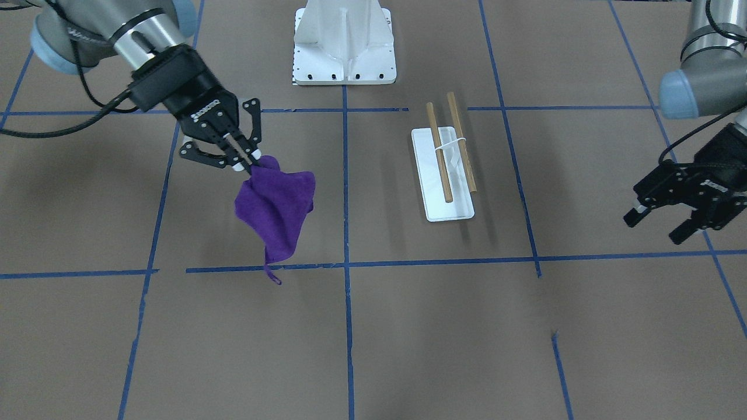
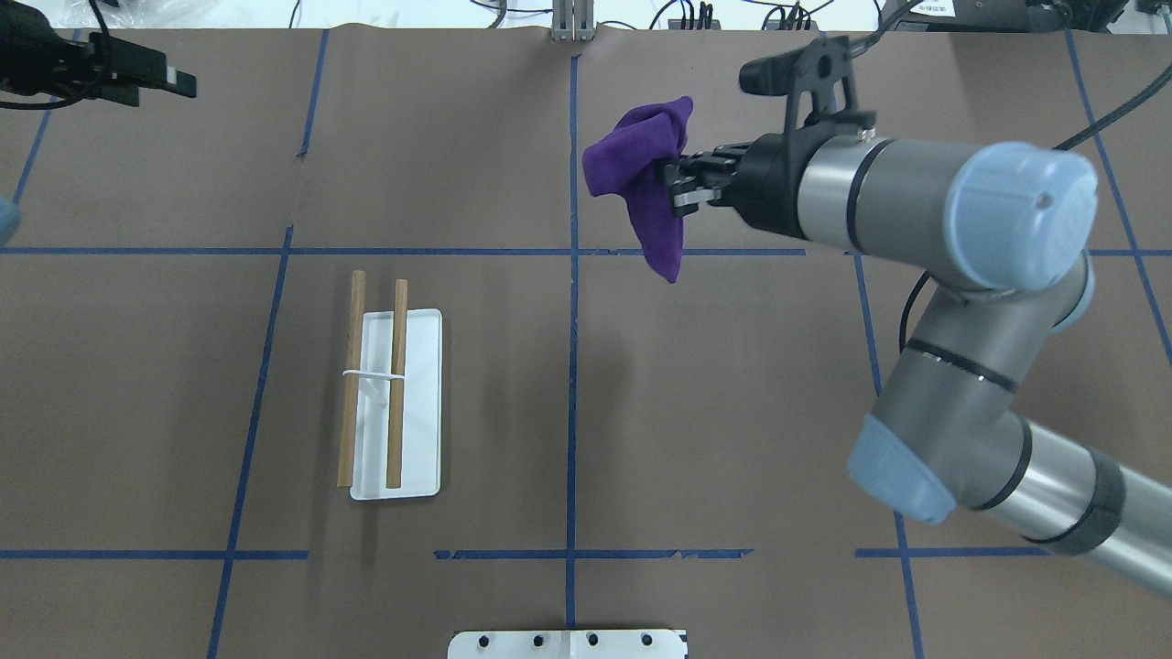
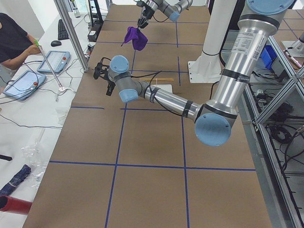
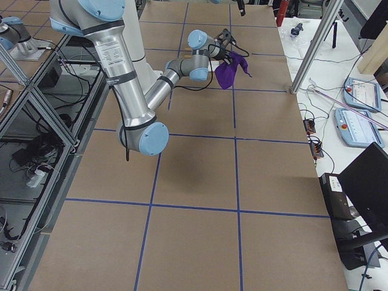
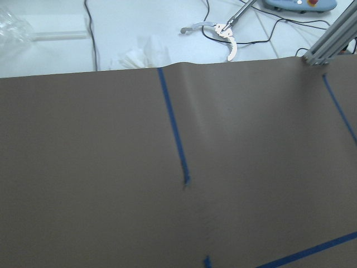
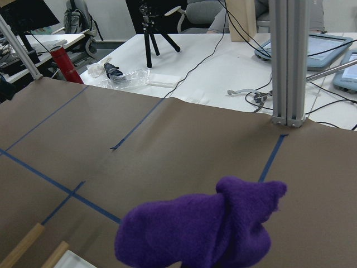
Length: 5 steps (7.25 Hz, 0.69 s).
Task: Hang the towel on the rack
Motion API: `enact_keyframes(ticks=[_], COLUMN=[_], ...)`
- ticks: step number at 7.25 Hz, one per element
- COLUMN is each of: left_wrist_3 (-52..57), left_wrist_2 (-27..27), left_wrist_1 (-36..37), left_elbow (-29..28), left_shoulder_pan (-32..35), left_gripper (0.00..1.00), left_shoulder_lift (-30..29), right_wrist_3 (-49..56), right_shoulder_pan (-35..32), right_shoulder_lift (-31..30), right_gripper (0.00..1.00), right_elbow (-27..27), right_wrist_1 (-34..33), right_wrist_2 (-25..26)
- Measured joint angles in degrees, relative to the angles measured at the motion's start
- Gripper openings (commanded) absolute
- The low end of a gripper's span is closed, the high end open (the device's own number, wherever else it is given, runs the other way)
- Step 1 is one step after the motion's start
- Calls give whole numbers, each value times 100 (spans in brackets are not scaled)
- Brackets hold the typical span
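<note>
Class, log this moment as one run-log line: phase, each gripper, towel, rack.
phase: towel held aloft | right gripper: shut on towel, hanging free | left gripper: open, empty | rack: bare

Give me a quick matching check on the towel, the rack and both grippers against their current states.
1 towel
2 rack
3 left gripper
4 right gripper

A open, holding nothing
B dangling in the air
C shut on cloth
D standing with nothing draped on it

Pairs: 1-B; 2-D; 3-A; 4-C
</note>
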<state>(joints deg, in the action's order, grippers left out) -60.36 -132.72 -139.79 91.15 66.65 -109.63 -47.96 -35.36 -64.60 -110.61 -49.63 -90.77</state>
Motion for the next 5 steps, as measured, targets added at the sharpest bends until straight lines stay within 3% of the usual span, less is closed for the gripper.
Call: enact_keyframes(ticks=[2,5], left_wrist_3=[-1882,-3755], left_wrist_2=[27,561], left_wrist_1=[-571,-622], left_elbow=[-29,-301], left_shoulder_pan=[-589,-1421], left_gripper=[99,99], left_shoulder_lift=[-502,-1525], right_wrist_3=[56,211], right_shoulder_pan=[628,828], right_shoulder_lift=[149,228], right_gripper=[0,0], right_elbow=[-7,-13], right_wrist_1=[-40,-47], right_wrist_2=[691,814])
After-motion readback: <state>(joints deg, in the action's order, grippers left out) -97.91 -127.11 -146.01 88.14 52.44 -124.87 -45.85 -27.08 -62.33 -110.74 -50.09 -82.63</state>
